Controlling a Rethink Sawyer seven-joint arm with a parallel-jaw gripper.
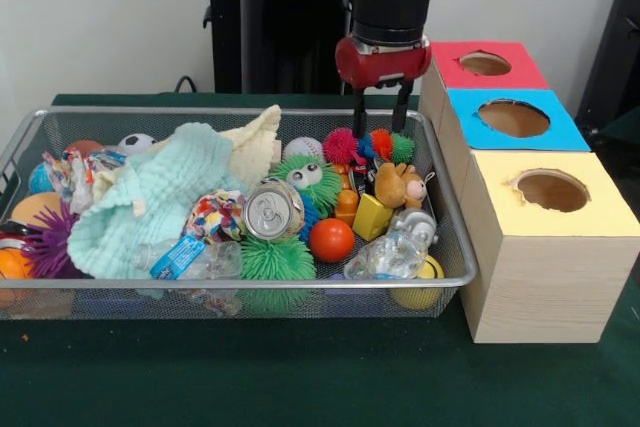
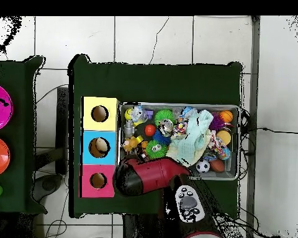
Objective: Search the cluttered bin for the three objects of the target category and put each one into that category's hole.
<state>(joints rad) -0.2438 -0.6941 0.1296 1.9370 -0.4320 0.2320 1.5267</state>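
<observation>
The silver wire-mesh bin (image 1: 250, 285) is full of toys; it also shows in the overhead view (image 2: 176, 105). A brown plush animal (image 1: 400, 185) lies near its right end, next to a yellow block (image 1: 372, 215). I cannot make out the yellow-and-orange plush or the tiger-striped plush. My gripper (image 1: 380, 112) hangs open and empty over the bin's far right corner, just above red and green spiky balls (image 1: 381, 144). In the overhead view the red arm (image 2: 148, 175) hides it. The red-topped hole (image 1: 485, 63) is the farthest box, also seen from overhead (image 2: 98, 180).
Blue-topped (image 1: 513, 117) and yellow-topped (image 1: 551, 190) boxes stand in a row right of the bin. A pale green cloth (image 1: 150, 202), a drinks can (image 1: 272, 210), an orange ball (image 1: 331, 240), a green spiky ball (image 1: 276, 262) and a crumpled clear bottle (image 1: 390, 252) fill the bin.
</observation>
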